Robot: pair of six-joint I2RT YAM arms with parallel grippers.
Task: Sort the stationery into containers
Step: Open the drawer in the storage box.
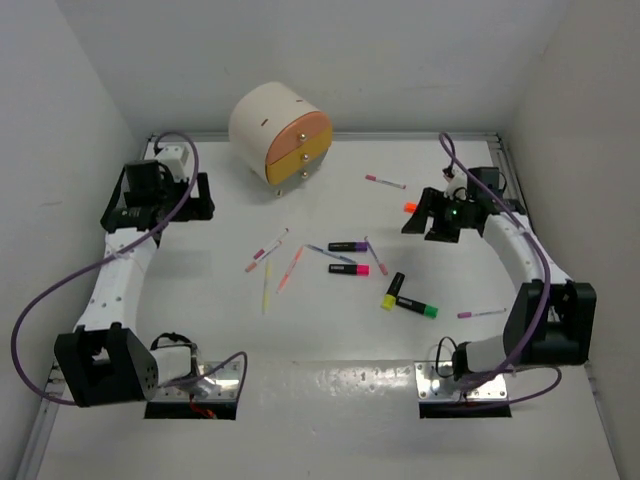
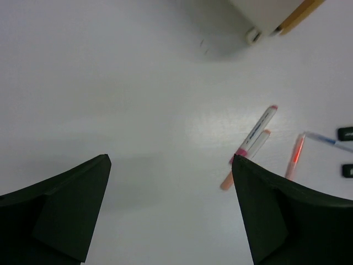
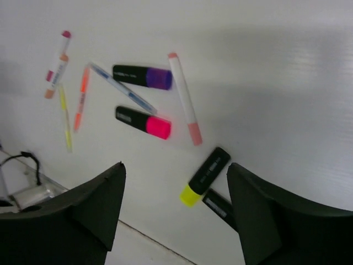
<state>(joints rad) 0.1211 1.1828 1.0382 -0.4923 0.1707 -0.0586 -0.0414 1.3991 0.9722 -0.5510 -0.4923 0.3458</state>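
Top external view: the cream cabinet (image 1: 262,115) stands at the table's (image 1: 210,300) far side, its pink-peach drawer (image 1: 300,137) above the yellow-orange drawer (image 1: 303,160), both closed. Pens and highlighters lie scattered mid-table, the purple highlighter (image 1: 348,246) near the pink highlighter (image 1: 349,269), the yellow highlighter (image 1: 392,291) just beside the green highlighter (image 1: 416,307). The left gripper (image 2: 171,160) and right gripper (image 3: 175,165) both have their fingers spread wide, grasping nothing
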